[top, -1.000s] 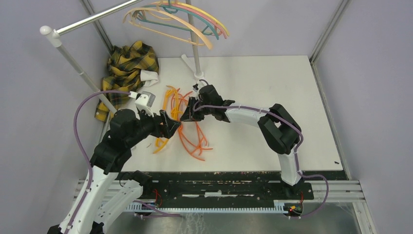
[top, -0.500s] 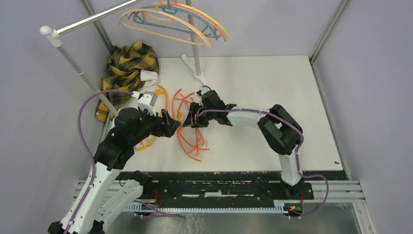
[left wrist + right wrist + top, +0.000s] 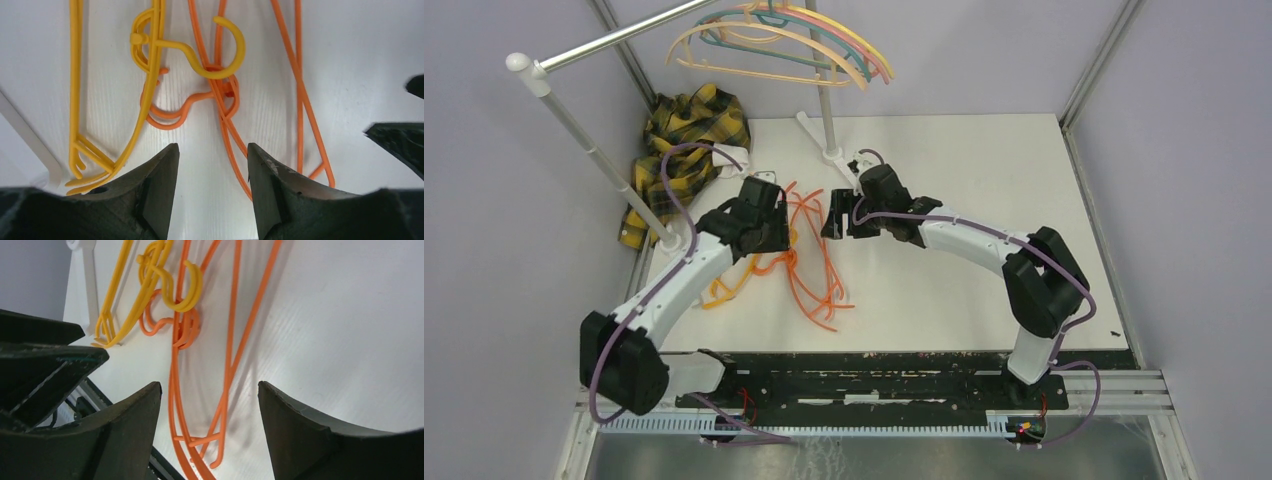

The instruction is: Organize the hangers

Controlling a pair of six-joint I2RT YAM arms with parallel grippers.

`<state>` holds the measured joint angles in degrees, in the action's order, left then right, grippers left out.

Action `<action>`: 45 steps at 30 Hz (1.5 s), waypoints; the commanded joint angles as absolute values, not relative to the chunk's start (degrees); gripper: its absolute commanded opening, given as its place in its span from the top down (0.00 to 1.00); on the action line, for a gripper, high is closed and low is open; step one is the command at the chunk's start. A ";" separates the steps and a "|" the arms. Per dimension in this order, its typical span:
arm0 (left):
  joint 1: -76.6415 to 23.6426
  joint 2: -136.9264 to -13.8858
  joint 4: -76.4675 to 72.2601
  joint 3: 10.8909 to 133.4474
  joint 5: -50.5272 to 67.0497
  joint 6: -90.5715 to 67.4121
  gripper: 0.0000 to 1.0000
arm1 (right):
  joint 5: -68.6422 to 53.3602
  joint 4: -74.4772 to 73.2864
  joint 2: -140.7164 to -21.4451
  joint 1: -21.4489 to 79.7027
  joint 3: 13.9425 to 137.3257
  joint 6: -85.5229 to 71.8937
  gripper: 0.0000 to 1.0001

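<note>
White tabletop point(image 3: 984, 200) carries tangled orange hangers point(image 3: 298, 75) and a yellow hanger point(image 3: 75, 80) toward nine o'clock. Left hand point(image 3: 210, 152) and right hand point(image 3: 209, 390) hover over them, spread and empty. With the yellow hook point(image 3: 240, 50) lying across the orange hangers, lifting one may drag others.

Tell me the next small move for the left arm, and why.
I'd ease the left gripper forward and close on the yellow hanger's hook. Its jaws stand open and empty just short of it, and the hook lies on top of the orange hangers, so it probably should come off first.
</note>
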<state>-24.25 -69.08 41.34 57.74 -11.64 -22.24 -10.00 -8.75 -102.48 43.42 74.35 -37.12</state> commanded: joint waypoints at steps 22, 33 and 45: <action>-15.54 -89.43 30.36 57.43 -21.17 -20.46 0.63 | -19.76 2.21 -99.73 30.41 62.44 -39.18 0.21; -15.55 -91.29 31.02 55.69 -19.43 -16.89 0.59 | -22.85 4.91 -102.28 28.08 61.48 -41.01 0.22; -15.39 -94.19 32.61 56.99 -20.07 -17.02 0.92 | -23.28 5.68 -101.67 26.29 59.29 -40.84 0.22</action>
<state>-15.46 -95.22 32.91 55.64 -20.64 -18.24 -22.28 2.76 -102.08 26.85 59.79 -40.69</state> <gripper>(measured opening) 0.210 0.776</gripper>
